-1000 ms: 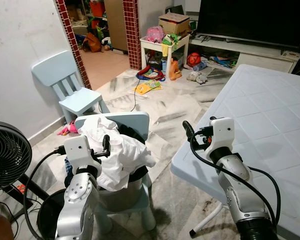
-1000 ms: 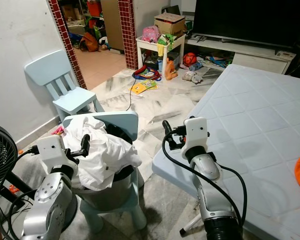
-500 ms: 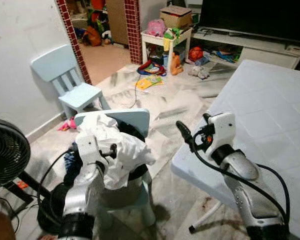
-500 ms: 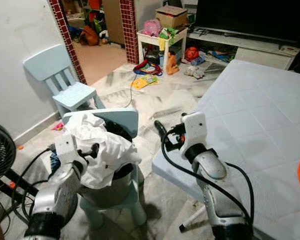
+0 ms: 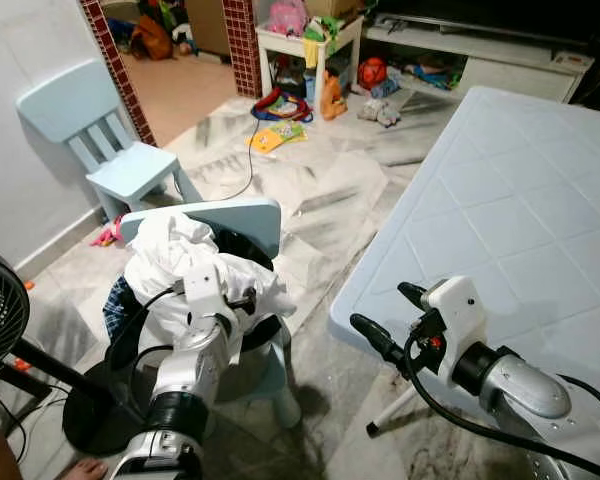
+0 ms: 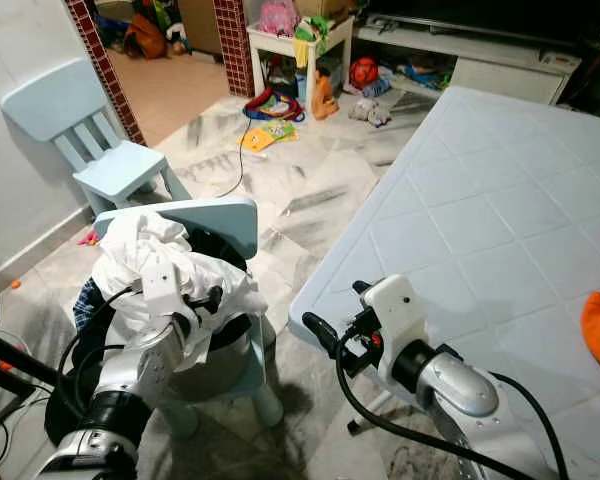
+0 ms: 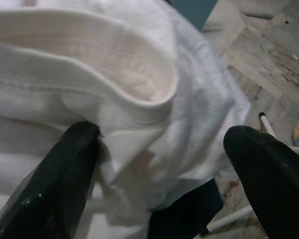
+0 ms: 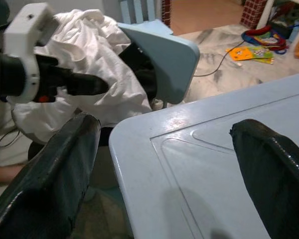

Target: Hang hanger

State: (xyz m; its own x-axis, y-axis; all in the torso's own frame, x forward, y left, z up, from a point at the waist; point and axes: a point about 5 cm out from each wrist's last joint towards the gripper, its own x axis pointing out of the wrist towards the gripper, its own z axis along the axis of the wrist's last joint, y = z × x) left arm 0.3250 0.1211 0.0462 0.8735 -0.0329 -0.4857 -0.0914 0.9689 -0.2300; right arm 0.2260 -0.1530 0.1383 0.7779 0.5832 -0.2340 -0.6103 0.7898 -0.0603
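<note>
Over the white cloth (image 5: 175, 262), the left gripper (image 7: 159, 159) is spread wide, one finger touching it. Right gripper (image 5: 390, 320) hangs released at the surface (image 5: 520, 200) edge.

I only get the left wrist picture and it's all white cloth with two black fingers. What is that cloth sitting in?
Observer: The white cloth is heaped in a bucket that stands on a small blue chair.
Operator: Where's the other arm?
Observer: The right tool hangs open at the corner of a big pale blue table, touching nothing.
Operator: Is my tool holding the cloth?
Observer: The left tool is open, one finger touching the cloth, not closed on it.
</note>
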